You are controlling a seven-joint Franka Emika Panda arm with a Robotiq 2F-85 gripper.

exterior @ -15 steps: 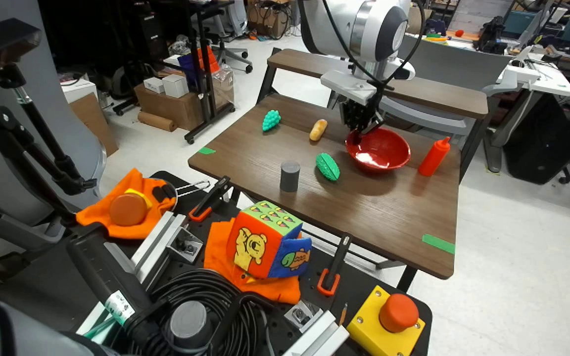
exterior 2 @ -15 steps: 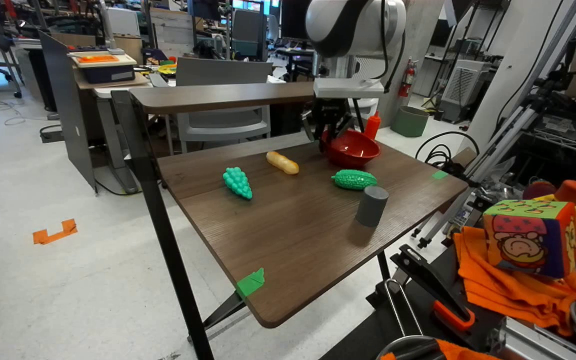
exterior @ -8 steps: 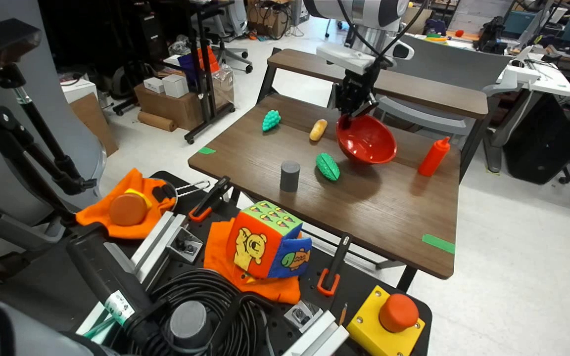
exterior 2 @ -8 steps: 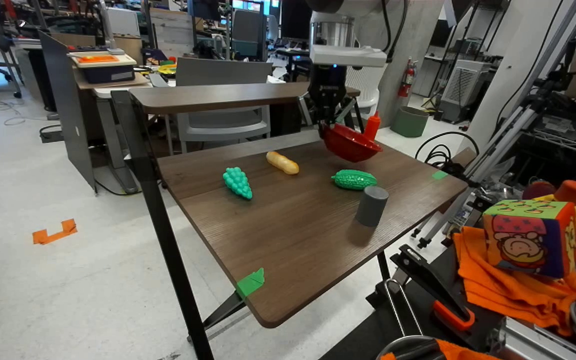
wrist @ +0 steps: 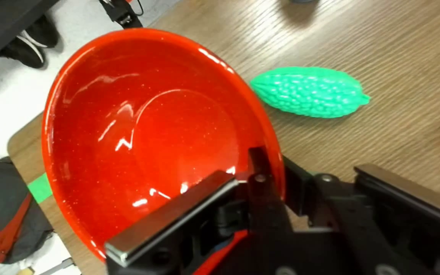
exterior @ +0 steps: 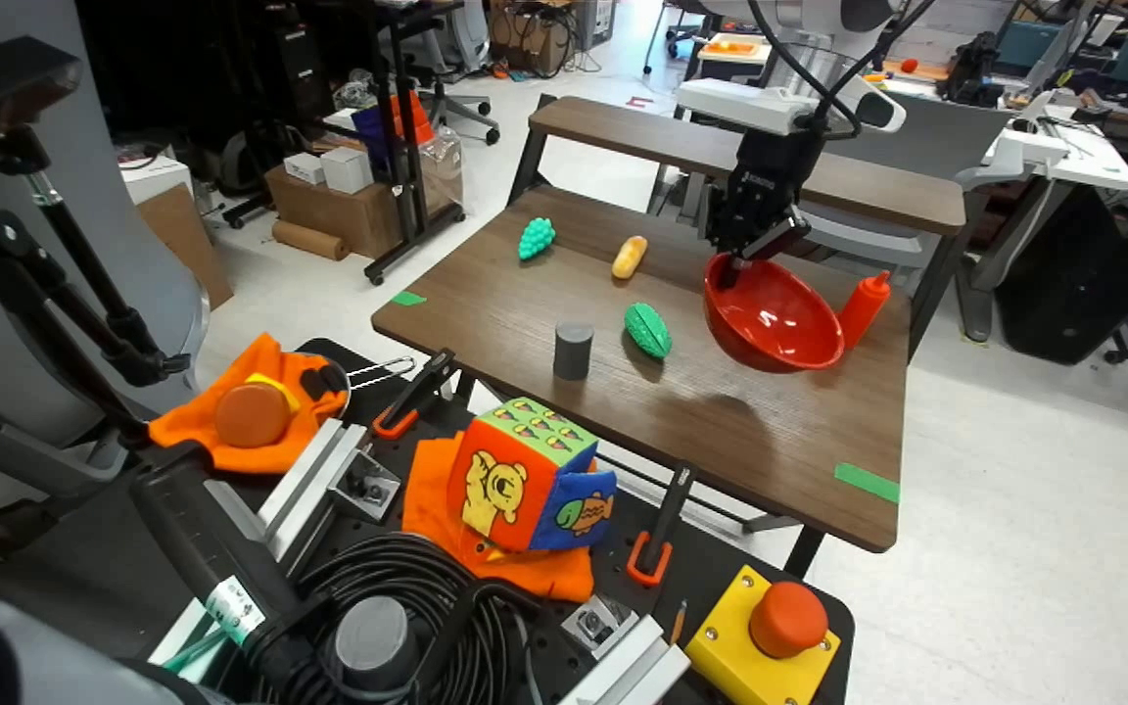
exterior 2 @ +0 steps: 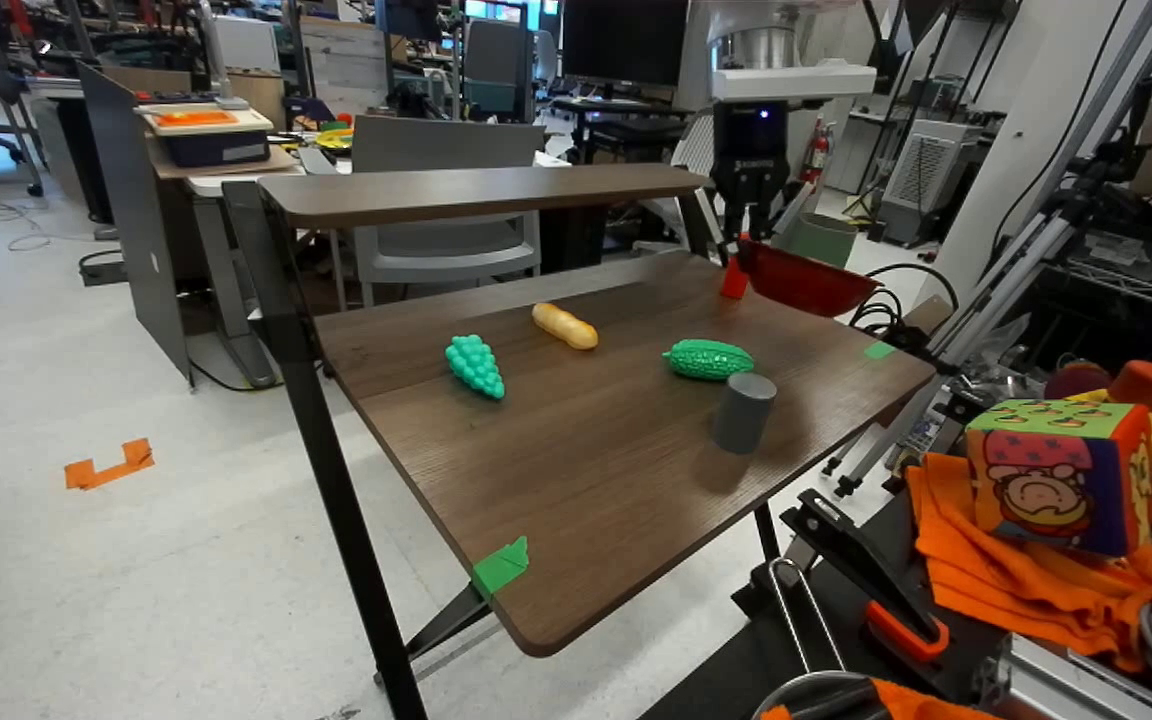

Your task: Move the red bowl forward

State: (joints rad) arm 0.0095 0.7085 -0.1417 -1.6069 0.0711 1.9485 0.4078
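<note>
The red bowl (exterior: 781, 315) hangs in the air above the table (exterior: 486, 284), tilted, its held side higher than the side opposite. A shadow (exterior: 721, 421) lies on the wood below, apart from the bowl. The claw (wrist: 276, 172) is pinched on the bowl's rim and holds it: in the wrist view one finger (wrist: 259, 163) sits inside the wall and the other sits outside. In both exterior views the claw reaches down to the rim from above, and the bowl slopes away from it.

In an exterior view, a bottle (exterior: 868, 299), red-orange and upright, is partly covered by the bowl; whether the two touch I cannot tell. A green vegetable (wrist: 311, 91) with bumpy skin lies on the table; in the wrist view it shows just past the bowl's rim. A grey cylinder (exterior 2: 744, 412) stands upright near the vegetable, apart from it. A bread roll (exterior 2: 565, 326) lies nearer the raised shelf (exterior 2: 496, 190), which runs along the far side of the table in both exterior views, and beyond the roll, well apart from the bowl, lies a bunch of green grapes (exterior 2: 476, 365). Two strips of green tape (exterior: 868, 482) are stuck near the table's edge.

Beside the table, a black bench (exterior: 706, 573) carries a cloth cube (exterior: 530, 480) on an orange cloth (exterior: 432, 490), along with a yellow box (exterior: 740, 676) topped by a red button (exterior: 789, 619).
</note>
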